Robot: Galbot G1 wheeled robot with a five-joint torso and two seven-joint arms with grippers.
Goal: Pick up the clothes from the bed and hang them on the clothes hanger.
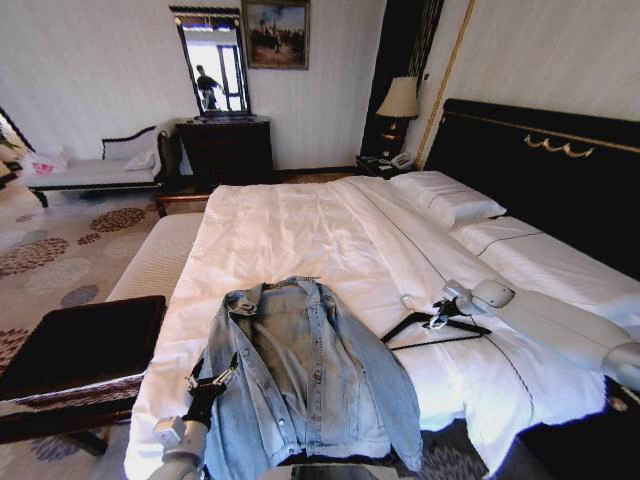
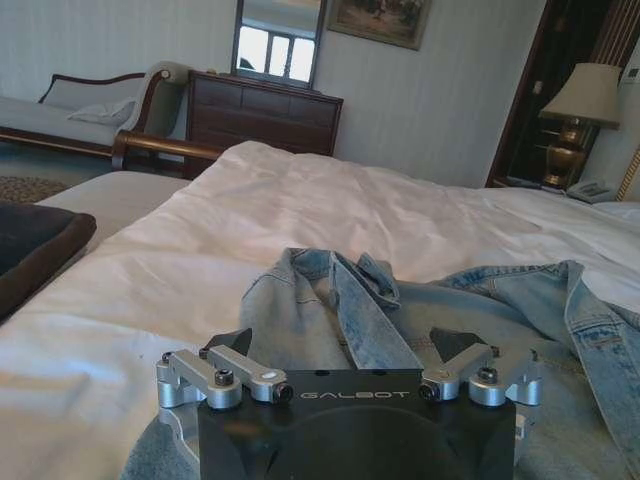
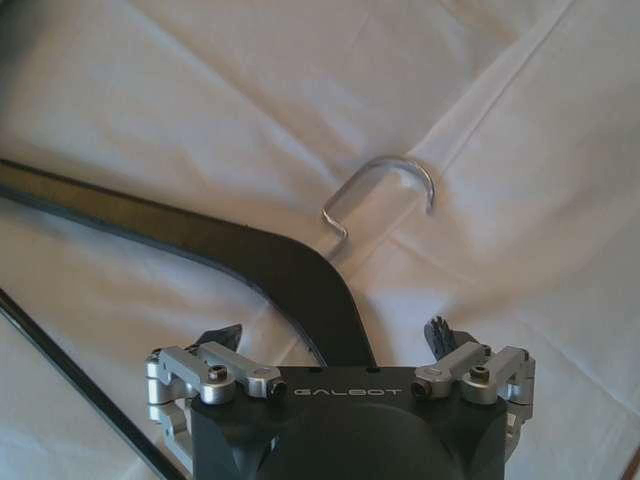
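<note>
Light-blue washed denim jacket (image 1: 310, 375) lies face-up, front open, on the near end of the wide white-sheeted bed (image 1: 300, 230); thin black triangular coat hanger (image 1: 432, 328) with a silver wire hook (image 3: 385, 190) sits just beside it on the sheet, toward the pillows. Left pincer (image 1: 213, 380) is spread, low over the jacket's left front edge. Right pincer (image 3: 335, 345) is spread too, straddling the hanger's shoulder arm just below the hook, not yet closed. Judgement: step in hand is the hanger grab. Best to close on the flat black arm near the neck, where it's widest, not the round slippery hook wire. Sheet is soft and creased, so pressing down likely sinks the hanger. Denim looks stiff and heavy, and the collar (image 2: 350, 290) is rumpled, standing up in folds.
</note>
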